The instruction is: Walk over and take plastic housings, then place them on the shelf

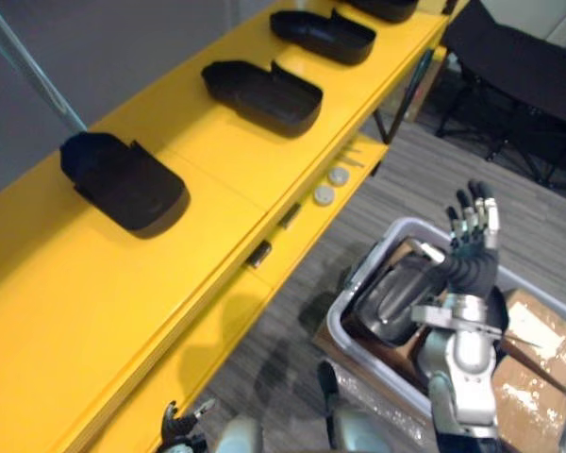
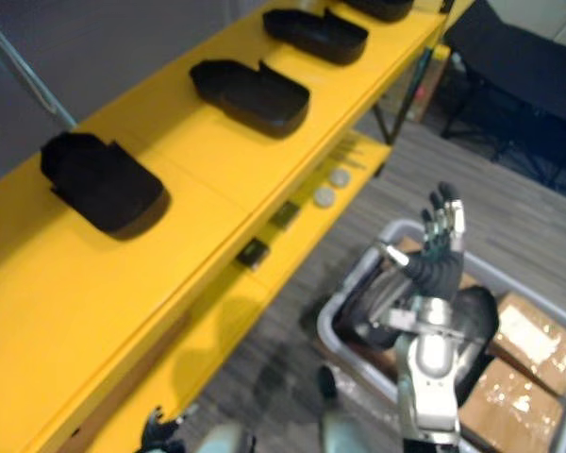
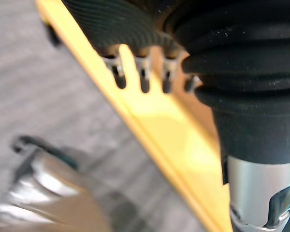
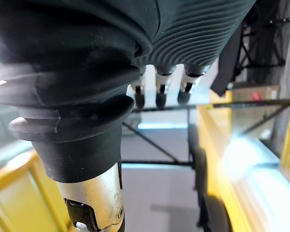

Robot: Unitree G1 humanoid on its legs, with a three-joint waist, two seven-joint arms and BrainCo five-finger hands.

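Several black plastic housings lie in a row on the top of the yellow shelf [image 1: 217, 198]: one nearest [image 1: 123, 179], one in the middle [image 1: 262, 94], one further back [image 1: 323, 35]. Another black housing [image 1: 394, 297] rests in a grey bin [image 1: 351, 300] on the floor to the right of the shelf. My right hand [image 1: 470, 247] is raised above the bin with straight fingers [image 4: 157, 92] and holds nothing. My left hand [image 1: 182, 425] hangs low beside the shelf's front edge, its fingers [image 3: 144, 77] relaxed and empty.
A lower yellow ledge [image 1: 302, 236] juts out toward me with two small round silver parts [image 1: 330, 186] and small dark parts on it. Cardboard boxes [image 1: 538, 349] sit in the bin. Black folding furniture [image 1: 519, 66] stands at the far right.
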